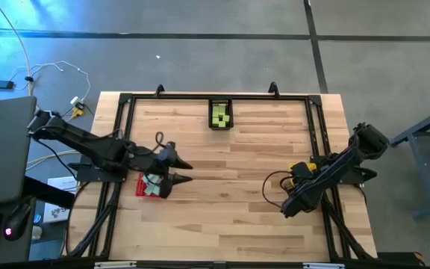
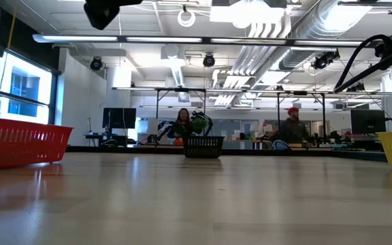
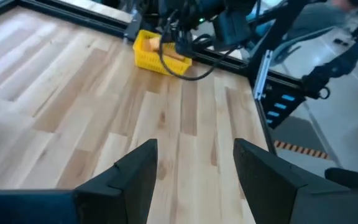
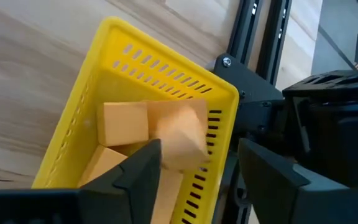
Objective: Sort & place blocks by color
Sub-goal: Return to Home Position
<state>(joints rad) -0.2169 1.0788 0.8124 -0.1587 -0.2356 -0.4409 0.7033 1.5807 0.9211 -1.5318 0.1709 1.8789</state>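
red bin (image 1: 147,187) seemingly under left gripper (image 1: 187,171)

Three bins stand well apart on the desk (image 1: 230,217). The far bin (image 2: 203,147) is at the middle of the back edge. The left bin (image 2: 19,144) stands near the left side, partly under the left arm (image 1: 88,142), and the left fingers (image 1: 183,164) reach past it toward the middle of the desk. The right bin (image 4: 160,68) stands near the right side, just beside the frame rail (image 4: 253,37), below the right fingers (image 4: 263,171). Blocks (image 4: 125,123) lie inside the right bin and inside the far bin.
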